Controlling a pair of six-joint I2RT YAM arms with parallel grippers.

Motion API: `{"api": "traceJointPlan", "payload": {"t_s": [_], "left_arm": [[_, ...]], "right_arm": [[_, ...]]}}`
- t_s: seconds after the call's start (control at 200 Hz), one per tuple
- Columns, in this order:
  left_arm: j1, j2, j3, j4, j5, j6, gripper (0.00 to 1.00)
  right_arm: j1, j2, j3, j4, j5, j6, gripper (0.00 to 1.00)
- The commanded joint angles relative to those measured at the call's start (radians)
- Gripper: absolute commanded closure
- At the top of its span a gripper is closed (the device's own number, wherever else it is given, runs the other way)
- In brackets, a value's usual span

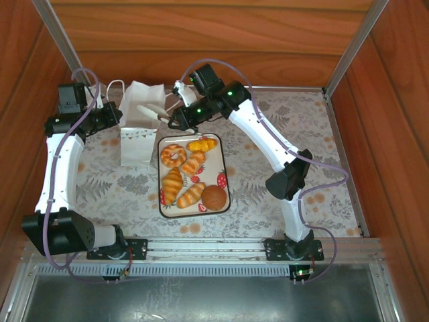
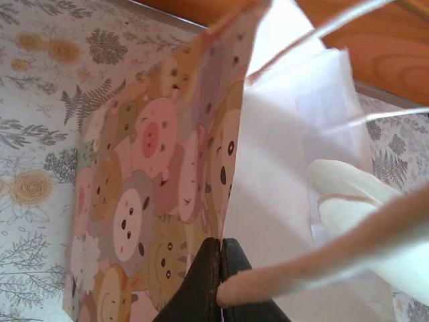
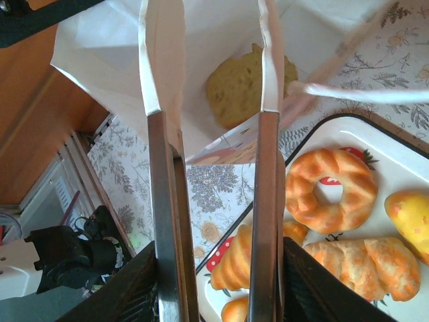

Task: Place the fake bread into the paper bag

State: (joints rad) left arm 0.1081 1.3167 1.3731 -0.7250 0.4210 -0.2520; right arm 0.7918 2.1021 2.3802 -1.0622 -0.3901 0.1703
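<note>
The right pincer (image 3: pixel 214 40) stands partly open at the centre of its wrist view. Its fingers hold white-tipped tongs, over the mouth of the paper bag (image 3: pixel 100 60). A yellow-brown bread slice (image 3: pixel 244 84) lies inside the bag, seen between the arms of the tongs. At lower right a ring doughnut (image 3: pixel 301 201) and a croissant (image 3: pixel 362 265) lie on the strawberry-print tray (image 3: pixel 348 121). The left pincer (image 2: pixel 221 275), bottom centre of its own view, is clamped tight on the bag's edge. The bag's side is printed with cartoon pigs and bears. From above, the bag sits upper left of centre, with the tray just beside it.
</note>
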Motion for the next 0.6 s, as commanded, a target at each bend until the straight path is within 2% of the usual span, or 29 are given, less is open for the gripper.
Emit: {"api": "traceJointPlan", "payload": {"t_s": [0.0, 0.315, 0.595], "left_arm": [[-0.007, 0.007, -0.007, 0.022, 0.016, -0.004, 1.0], [-0.006, 0.006, -0.008, 0.023, 0.011, -0.006, 1.0], [-0.007, 0.009, -0.011, 0.024, 0.012, -0.015, 1.0]], "right_arm": [[0.006, -0.029, 0.029, 0.021, 0.006, -0.006, 0.55], [0.006, -0.089, 0.0, 0.062, 0.0, -0.005, 0.55], [-0.005, -0.244, -0.138, 0.196, -0.018, 0.013, 0.55]]}}
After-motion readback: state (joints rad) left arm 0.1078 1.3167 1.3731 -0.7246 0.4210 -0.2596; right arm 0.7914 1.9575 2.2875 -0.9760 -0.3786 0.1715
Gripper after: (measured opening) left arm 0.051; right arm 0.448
